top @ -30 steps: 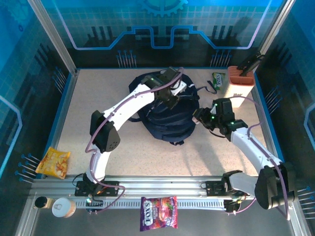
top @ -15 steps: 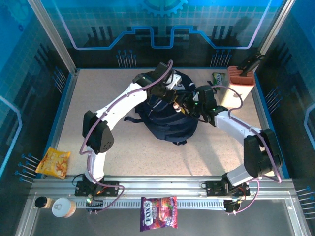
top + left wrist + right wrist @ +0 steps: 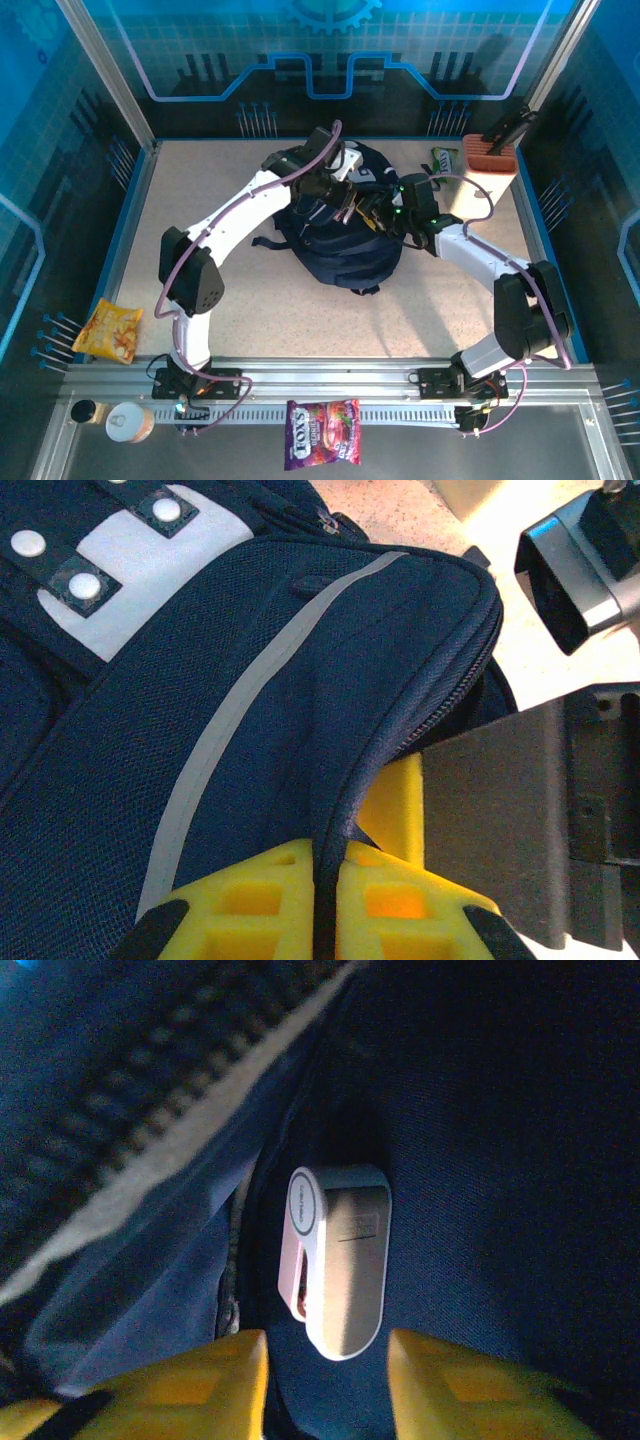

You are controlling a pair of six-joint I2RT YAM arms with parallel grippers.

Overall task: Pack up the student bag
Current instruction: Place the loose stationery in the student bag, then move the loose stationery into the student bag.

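The bag (image 3: 345, 250) sits mid-table, twelve o'clock from the arm bases. The left gripper (image 3: 330, 880) pinches its zipper edge (image 3: 450, 695). The right gripper (image 3: 325, 1348), fingers spread, hangs over a small white gadget (image 3: 340, 1260) inside. Should that edge slip free, the opening could flop shut on it.

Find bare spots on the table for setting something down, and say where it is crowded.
Free: the table left of the left arm, and the strip between backpack and near rail. Crowded: the backpack's top, where left gripper and right gripper sit close, and the far right corner by the box.
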